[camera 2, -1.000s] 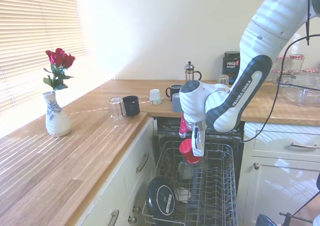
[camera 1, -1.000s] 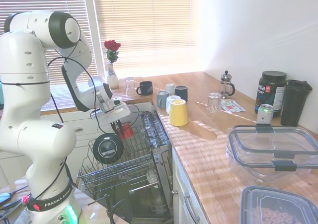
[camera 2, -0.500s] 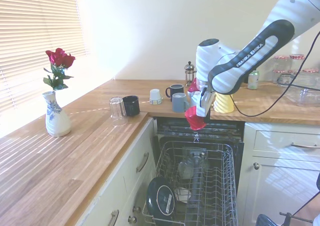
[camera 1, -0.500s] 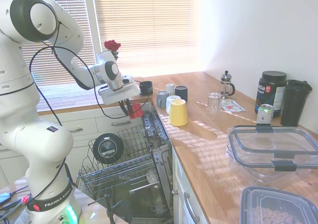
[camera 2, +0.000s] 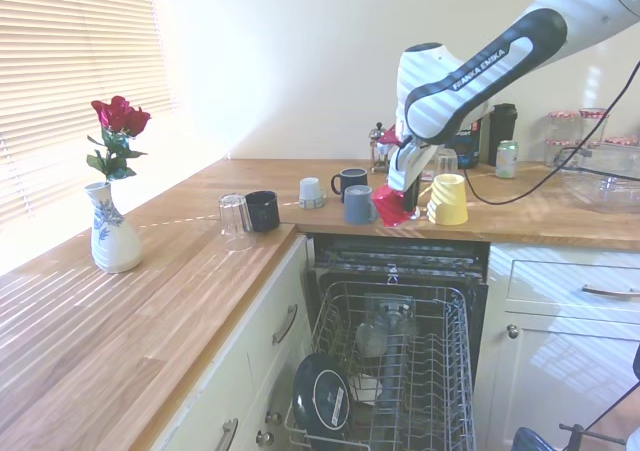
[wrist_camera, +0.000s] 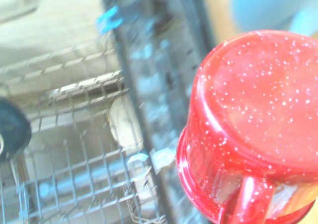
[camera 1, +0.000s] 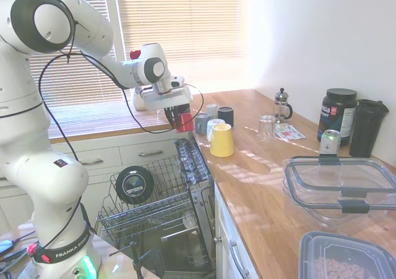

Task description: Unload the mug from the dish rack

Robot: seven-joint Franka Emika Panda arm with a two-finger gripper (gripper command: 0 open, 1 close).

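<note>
Red mug in claw; black tub label unreadable.

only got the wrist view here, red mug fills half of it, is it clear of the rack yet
Observer: Yes. The mug is up at the counter edge, beside the yellow cup, well above the dish rack.
Operator: end effector got it or is it set down
Observer: The end effector is shut on it; whether it touches the wood, I cannot tell.
Operator: anything left in the rack
Observer: A black round lid leans at the rack's front.
</note>
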